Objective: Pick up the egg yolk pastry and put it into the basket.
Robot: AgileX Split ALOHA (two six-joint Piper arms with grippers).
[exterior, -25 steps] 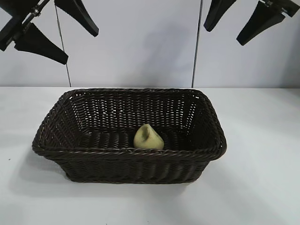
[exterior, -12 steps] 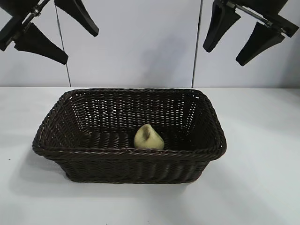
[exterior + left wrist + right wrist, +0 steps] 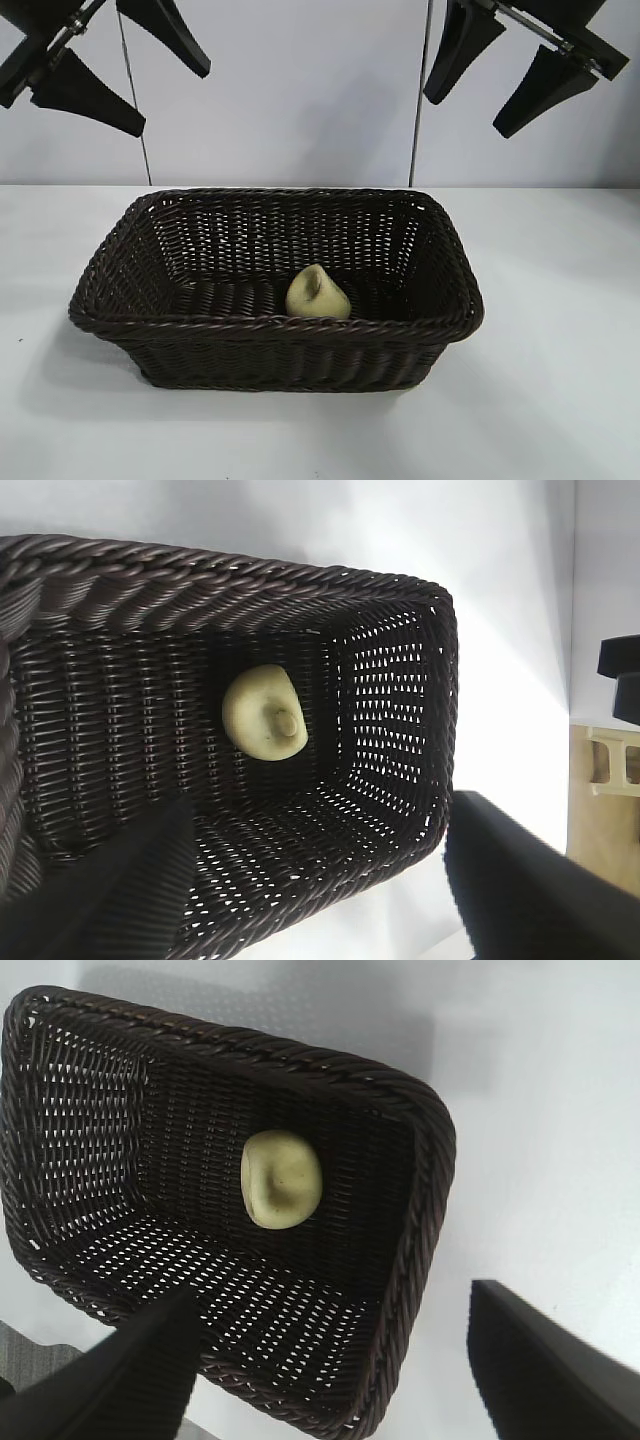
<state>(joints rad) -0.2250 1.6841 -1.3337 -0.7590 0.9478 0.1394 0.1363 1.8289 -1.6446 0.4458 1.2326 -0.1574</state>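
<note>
Both grippers hang high above the table with their black fingers spread wide and nothing between them: the left gripper [image 3: 130,75] at the upper left of the exterior view, the right gripper [image 3: 490,75] at the upper right, each clear of the basket [image 3: 275,345] below. That basket, dark brown woven wicker with sloping sides and a braided rim, sits on the white table [image 3: 560,400] roughly midway between the two arms. The egg yolk pastry [image 3: 317,294] lies inside it on the woven floor, close to the long wall farthest from the exterior camera, tipped so its dimpled face is partly turned upward. Each wrist view looks down into the basket and shows the pastry [image 3: 265,712] resting alone on the weave [image 3: 282,1178], untouched by either arm.
</note>
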